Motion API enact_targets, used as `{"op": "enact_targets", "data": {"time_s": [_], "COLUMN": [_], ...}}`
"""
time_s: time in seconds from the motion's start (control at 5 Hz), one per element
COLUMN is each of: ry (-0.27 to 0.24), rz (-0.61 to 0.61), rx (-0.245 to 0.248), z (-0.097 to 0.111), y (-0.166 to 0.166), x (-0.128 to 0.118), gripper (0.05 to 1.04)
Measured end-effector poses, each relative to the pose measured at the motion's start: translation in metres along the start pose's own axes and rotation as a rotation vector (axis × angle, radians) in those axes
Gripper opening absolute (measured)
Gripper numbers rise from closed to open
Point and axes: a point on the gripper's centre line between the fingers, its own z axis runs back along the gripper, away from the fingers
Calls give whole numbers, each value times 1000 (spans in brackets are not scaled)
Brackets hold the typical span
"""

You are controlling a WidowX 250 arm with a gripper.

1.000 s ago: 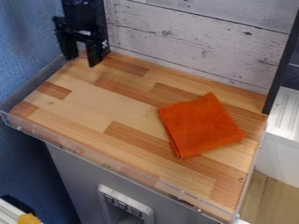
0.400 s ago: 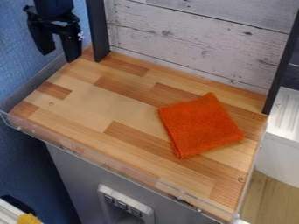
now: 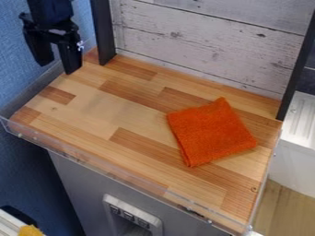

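Observation:
Near the upper left corner hangs my black gripper (image 3: 57, 68), its two fingers apart and nothing between them. It is over the back left edge of the wooden work surface (image 3: 111, 108). A folded orange cloth (image 3: 211, 132) lies flat on the right half of that surface, well away from the gripper.
A clear low rim (image 3: 111, 175) runs along the front edge. Behind the surface stands a whitewashed plank wall (image 3: 203, 44) between dark posts (image 3: 102, 32). A white basin-like unit (image 3: 298, 124) is at the right, and a yellow item (image 3: 29, 230) at the bottom left.
My gripper has moved left from beside the left post, and lately slightly up and left. The orange cloth has not moved.

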Motion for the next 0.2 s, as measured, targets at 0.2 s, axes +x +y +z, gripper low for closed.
{"op": "enact_targets", "data": {"time_s": [0.2], "ry": [2], "rz": [7], "rx": [0], "z": [0], "y": [-3], "x": [-5], "gripper": [998]}}
